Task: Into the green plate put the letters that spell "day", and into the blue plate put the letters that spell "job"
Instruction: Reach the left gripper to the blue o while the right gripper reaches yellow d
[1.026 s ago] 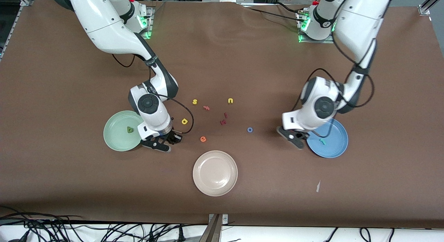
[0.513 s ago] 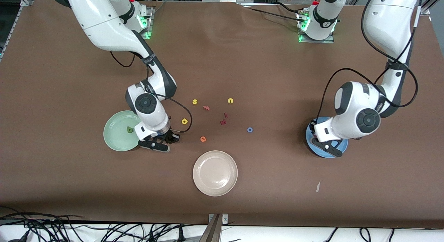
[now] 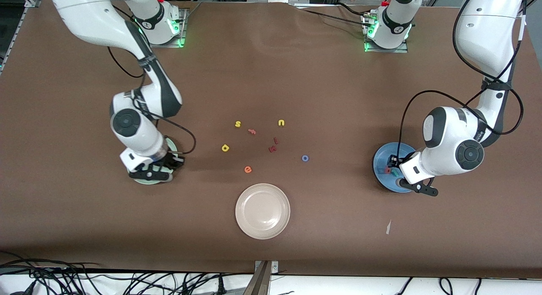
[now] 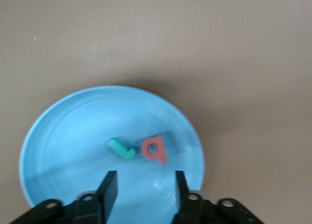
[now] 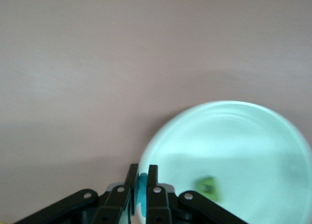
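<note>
Both tools — now over plates

No printed labels or brands can be read; only the foam letters' own shapes are legible. On the table, a yellow "s" (image 3: 238,124), a yellow "u" (image 3: 281,122), a yellow "a" (image 3: 225,148), an orange "e" (image 3: 248,169) and a blue "o" (image 3: 305,158) are read, while the salmon piece (image 3: 252,131) and dark red pieces (image 3: 273,145) are too small to be read. In the blue plate (image 4: 58,136) a pink-red "b" (image 4: 155,151) and a teal "j" (image 4: 121,148) are seen.
</note>
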